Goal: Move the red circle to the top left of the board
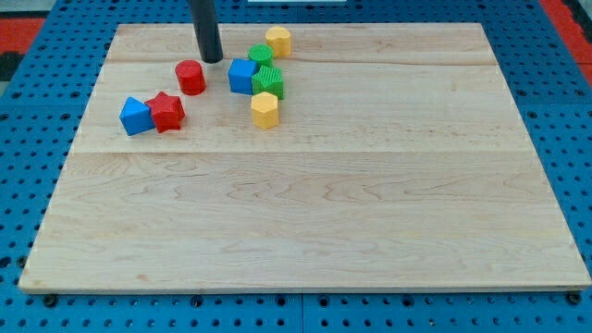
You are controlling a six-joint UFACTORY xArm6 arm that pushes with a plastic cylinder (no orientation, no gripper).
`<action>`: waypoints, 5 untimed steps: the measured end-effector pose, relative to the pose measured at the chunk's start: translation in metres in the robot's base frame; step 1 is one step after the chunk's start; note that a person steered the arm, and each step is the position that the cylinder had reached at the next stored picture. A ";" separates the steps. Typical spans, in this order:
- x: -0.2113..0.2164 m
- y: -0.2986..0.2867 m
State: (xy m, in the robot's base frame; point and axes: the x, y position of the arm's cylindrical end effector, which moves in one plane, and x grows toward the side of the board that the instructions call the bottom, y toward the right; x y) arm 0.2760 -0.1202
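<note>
The red circle, a short red cylinder, stands in the upper left part of the wooden board. My tip is just above and to the right of it, close to its upper right edge; I cannot tell if they touch. To the right of the tip is a cluster: a blue cube, a green circle, a green block, a yellow block and a yellow hexagon. To the lower left lie a red star and a blue block, touching each other.
The board rests on a blue perforated table. A red area shows at the view's top corners.
</note>
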 end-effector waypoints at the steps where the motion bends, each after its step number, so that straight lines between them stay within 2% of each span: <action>1: 0.034 -0.005; 3: 0.067 -0.022; 4: 0.084 -0.059; 5: 0.083 -0.103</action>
State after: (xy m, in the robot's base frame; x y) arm 0.3593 -0.2235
